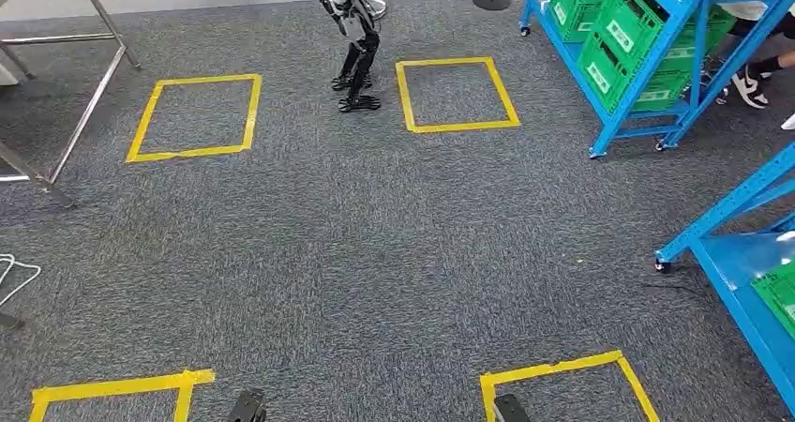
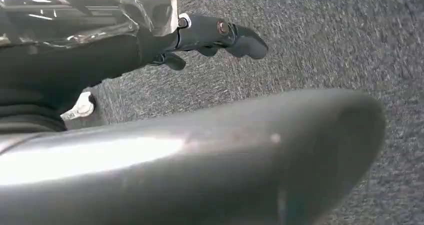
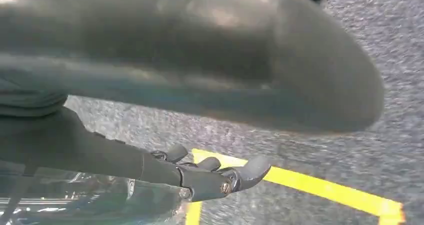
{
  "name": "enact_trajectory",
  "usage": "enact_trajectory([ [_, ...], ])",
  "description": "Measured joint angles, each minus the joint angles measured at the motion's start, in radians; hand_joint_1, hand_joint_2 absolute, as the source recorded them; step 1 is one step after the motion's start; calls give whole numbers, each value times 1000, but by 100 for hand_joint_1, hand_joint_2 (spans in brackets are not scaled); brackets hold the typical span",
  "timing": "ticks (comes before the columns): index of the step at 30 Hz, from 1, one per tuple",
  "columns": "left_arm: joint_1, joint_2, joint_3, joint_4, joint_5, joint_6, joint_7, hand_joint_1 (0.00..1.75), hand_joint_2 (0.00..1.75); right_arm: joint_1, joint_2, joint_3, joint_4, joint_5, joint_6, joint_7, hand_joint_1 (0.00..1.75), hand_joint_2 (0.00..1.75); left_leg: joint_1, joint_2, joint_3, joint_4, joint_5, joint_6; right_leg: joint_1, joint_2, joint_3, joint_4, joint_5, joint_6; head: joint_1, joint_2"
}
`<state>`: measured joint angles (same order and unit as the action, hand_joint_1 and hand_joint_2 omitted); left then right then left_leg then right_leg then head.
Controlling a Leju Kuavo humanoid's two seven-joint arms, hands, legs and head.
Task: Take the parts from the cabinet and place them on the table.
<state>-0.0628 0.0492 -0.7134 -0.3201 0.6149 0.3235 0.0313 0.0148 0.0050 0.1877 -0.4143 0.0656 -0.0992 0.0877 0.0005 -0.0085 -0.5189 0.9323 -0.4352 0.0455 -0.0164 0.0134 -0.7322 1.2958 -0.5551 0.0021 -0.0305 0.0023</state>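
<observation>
A blue shelf rack [image 1: 689, 9] stands at the far right with several green crates [image 1: 619, 37] on its shelves. A second blue rack [image 1: 741, 272] with a green crate [image 1: 780, 295] reaches in at the right edge. Whatever parts the crates hold are too far off to make out. My left hand [image 2: 210, 145] hangs over grey carpet, its thick thumb close to the camera and its dark fingers [image 2: 220, 35] stretched out with nothing in them. My right hand [image 3: 210, 65] hangs the same way, its fingers [image 3: 215, 177] extended and empty above a strip of yellow tape [image 3: 320, 187].
Metal table legs [image 1: 89, 103] stand at the far left. Yellow tape squares [image 1: 197, 117] [image 1: 457, 94] mark the carpet, with two more at the near edge [image 1: 562, 370] [image 1: 112, 386]. Another robot's legs [image 1: 356, 56] stand ahead. A person's shoe [image 1: 747, 86] shows behind the rack.
</observation>
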Motion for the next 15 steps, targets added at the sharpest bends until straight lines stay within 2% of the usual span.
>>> enact_trajectory([
  [1,0,-1,0,0,0,0,0,0,0,2,-1,0,0,0,0,0,0,0,1,6,-2,0,1,-3,-7,-2,11,-13,8,12,0,0],
  [2,0,-2,0,0,0,0,0,0,0,3,-3,0,0,0,0,0,0,0,3,10,-3,2,1,-7,-14,-4,47,-71,30,29,0,0],
  [3,0,-2,0,0,0,0,0,0,0,3,-4,0,0,0,0,0,0,0,6,13,-5,8,0,-13,-21,-8,105,-169,61,46,0,0],
  [4,-2,-3,0,0,0,0,2,0,0,2,-5,-1,0,0,0,0,0,0,8,15,-9,18,-4,-21,-26,-14,165,-269,88,58,0,0],
  [5,-4,-2,0,0,0,2,5,0,0,-1,-2,-1,0,0,0,-1,0,0,5,18,-16,33,-11,-32,-26,-21,185,-309,82,52,2,0],
  [6,-5,-1,0,0,0,2,7,0,0,1,0,-1,-1,-1,0,-2,0,0,2,19,-20,42,-17,-41,-22,-9,186,-310,89,34,-1,0],
  [7,-6,-1,0,0,0,3,8,0,0,2,1,-2,-1,-1,-1,-2,0,0,2,19,-22,46,-20,-43,-24,-10,186,-310,91,24,-2,0],
  [8,-6,0,0,0,0,3,11,0,0,2,2,-2,-1,-1,-2,-2,0,0,4,17,-23,46,-20,-27,-22,-10,189,-309,93,22,-2,0],
  [9,-6,0,0,0,0,1,13,0,0,3,1,-2,-1,-1,-2,-2,0,0,4,18,-24,46,-14,-16,-21,-10,188,-309,94,21,-3,0],
  [10,-6,-1,-1,0,-1,0,15,0,0,3,1,-3,-1,-1,-2,-2,0,0,5,18,-25,45,-12,-11,-18,-9,186,-309,96,17,-2,0],
  [12,-6,-1,-1,0,-3,-2,15,0,0,4,2,-3,-1,0,-1,-9,0,0,8,18,-25,44,-10,-8,-14,-8,185,-308,97,14,-2,0],
  [14,-6,0,-2,0,-8,-3,15,0,0,4,2,-4,-1,3,3,-16,0,0,10,18,-25,43,-9,-7,-9,-8,185,-308,98,8,-3,0],
  [15,-6,0,-2,0,-8,-4,15,0,0,4,2,-4,-1,5,4,-17,0,0,11,18,-26,46,-10,-9,-12,-8,185,-309,99,8,-2,0],
])
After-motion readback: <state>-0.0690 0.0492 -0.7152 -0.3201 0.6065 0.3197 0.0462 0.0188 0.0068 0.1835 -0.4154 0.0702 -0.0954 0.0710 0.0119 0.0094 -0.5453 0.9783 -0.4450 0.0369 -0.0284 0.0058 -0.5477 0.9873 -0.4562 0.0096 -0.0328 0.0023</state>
